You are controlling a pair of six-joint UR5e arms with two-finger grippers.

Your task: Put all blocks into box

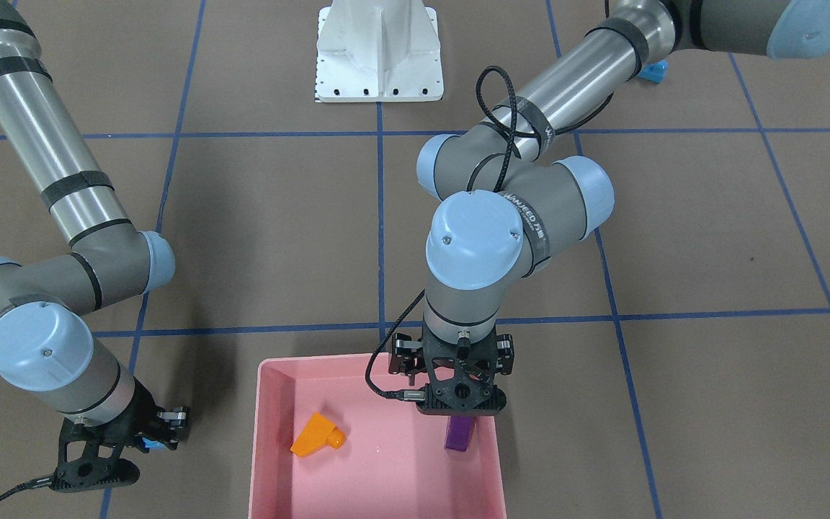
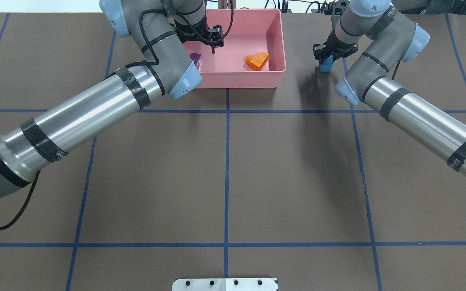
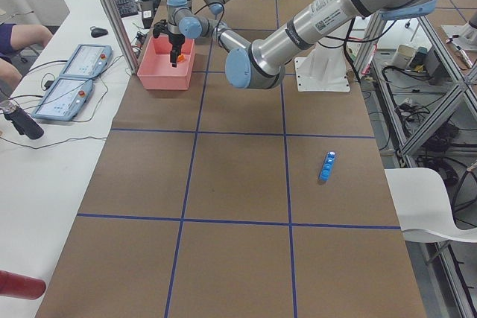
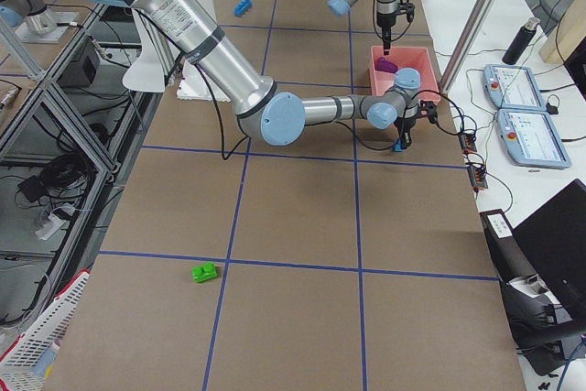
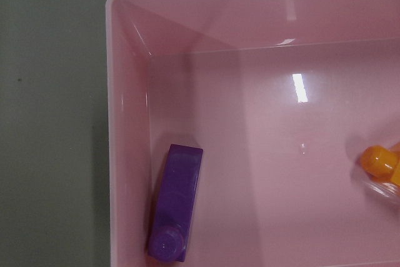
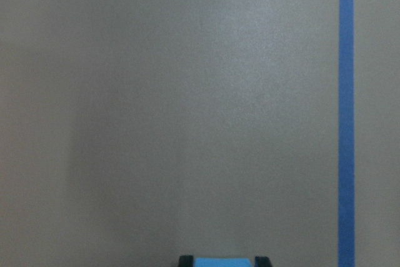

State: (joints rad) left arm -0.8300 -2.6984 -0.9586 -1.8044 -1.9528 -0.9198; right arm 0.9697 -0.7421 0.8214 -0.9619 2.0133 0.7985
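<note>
Two of the five blocks are already lying in the pink box [image 2: 237, 83]: the orange sloped brick [image 2: 257, 60] close to one of its side walls, and the purple elongated brick [image 5: 175, 211] on its side along one wall, touching or nearly touching it. A third, the small blue one-stud brick [image 6: 219, 261], is pinched between the fingers of the right pincer [image 2: 325, 60], outside the box and just beside its wall; whether it has been lifted clear of the bench [image 2: 289, 169] cannot be told. The left pincer [image 2: 208, 40] is poised over the box above the purple brick and nothing is seen in it; its fingers are hidden in the wrist view, so it cannot be told whether they are spread or pressed together.

Two blocks are left out on the bench, both well apart from the box: the long blue four-stud brick [image 3: 327, 167] and the green two-stud brick [image 4: 205, 272], at opposite ends. The task is judged to be somewhat under half done, with one drop close at hand and two long fetches outstanding.
</note>
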